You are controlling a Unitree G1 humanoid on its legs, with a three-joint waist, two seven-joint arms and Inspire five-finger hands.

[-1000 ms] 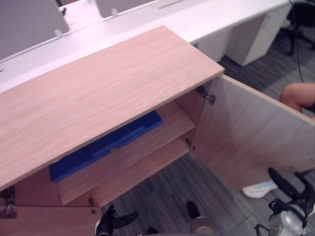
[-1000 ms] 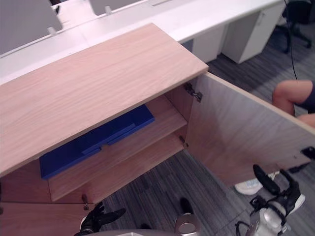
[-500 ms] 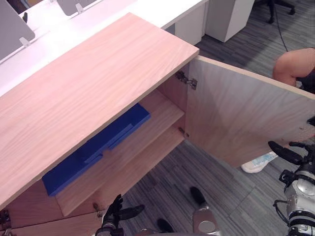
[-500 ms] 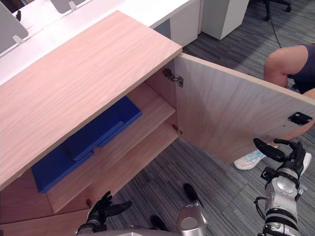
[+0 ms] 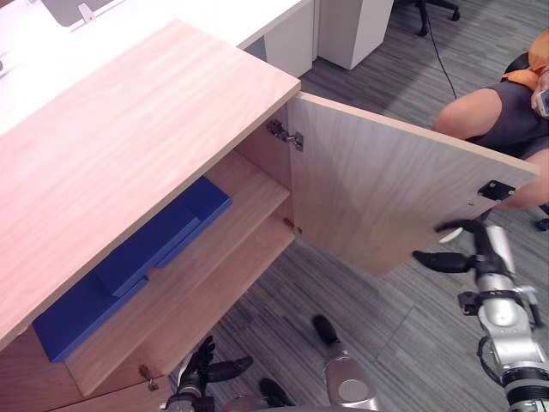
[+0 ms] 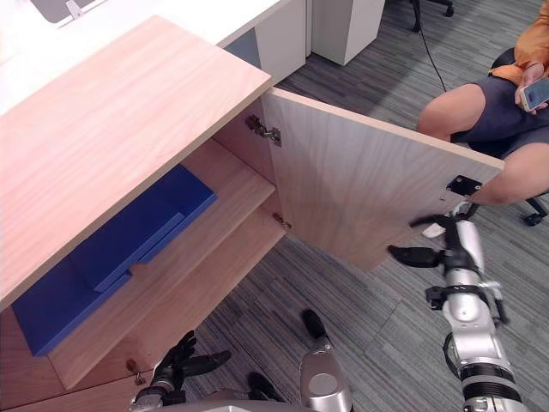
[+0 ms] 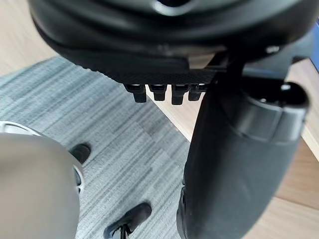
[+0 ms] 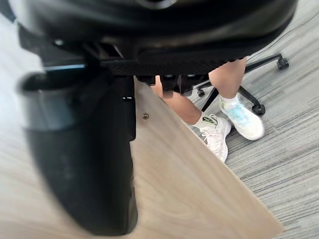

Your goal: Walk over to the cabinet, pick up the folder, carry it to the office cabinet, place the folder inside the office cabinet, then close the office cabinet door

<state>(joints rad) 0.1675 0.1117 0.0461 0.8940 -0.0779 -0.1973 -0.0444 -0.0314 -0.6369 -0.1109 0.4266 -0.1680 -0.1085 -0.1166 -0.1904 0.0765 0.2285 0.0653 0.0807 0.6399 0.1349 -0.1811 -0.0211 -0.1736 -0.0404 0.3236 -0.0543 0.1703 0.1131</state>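
Two hands were in play. The right hand [image 6: 450, 253] was raised on an outstretched arm at the free edge of the open door [image 5: 377, 197], just below the black latch plate [image 6: 463, 184]. Its fingers were spread and uncurled, gripping nothing. The thumb pointed along the door's inner face, and in the right wrist view the door's edge ran between thumb and fingers. Whether it touched the door could not be told. The left hand [image 5: 206, 371] hung low over the grey carpet [image 5: 386, 318], by the cabinet's bottom front edge, with fingers splayed and empty.

Counts:
- One wooden cabinet [image 5: 129, 146].
- Two shelves in sight inside it.
- One door swung wide on the right, with two hinges, upper [image 5: 285, 135] and lower [image 5: 292, 227].
- One folder.
- One person [image 6: 480, 120] seated past the door, with a phone [image 6: 533, 90] in hand.
- Two white shoes [image 8: 219, 134] in the right wrist view.
- One white desk [image 5: 240, 13] behind the cabinet.

The folder [image 5: 129, 266] was solid blue, flat and long, with a raised stepped strip along its top face. It lay flat on the upper shelf [image 5: 240, 223], under the cabinet top and towards the shelf's back. Its right end stopped short of the shelf's right edge. Neither hand was near it.
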